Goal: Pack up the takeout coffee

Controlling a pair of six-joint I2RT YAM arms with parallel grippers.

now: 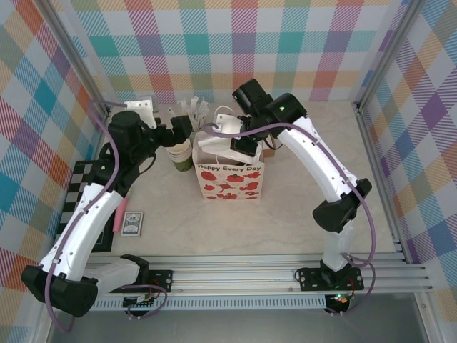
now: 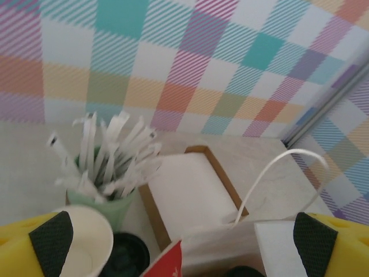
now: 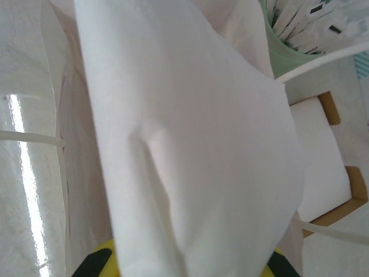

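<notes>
My left gripper point(image 2: 183, 241) hangs wide open and empty, the dark-green takeout coffee cup point(image 2: 128, 255) with its round black lid low between its jaws beside a cream paper cup point(image 2: 86, 248), while my right gripper point(image 1: 239, 141) sits at the mouth of the white strawberry-printed paper bag point(image 1: 232, 182), its jaws closed on white paper.

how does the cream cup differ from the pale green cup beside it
Colour: the cream cup is off-white, the pale-green cup mint. Contents: the cream cup looks empty, the pale-green cup is stuffed with white packets. Both stand upright, lidless.
</notes>
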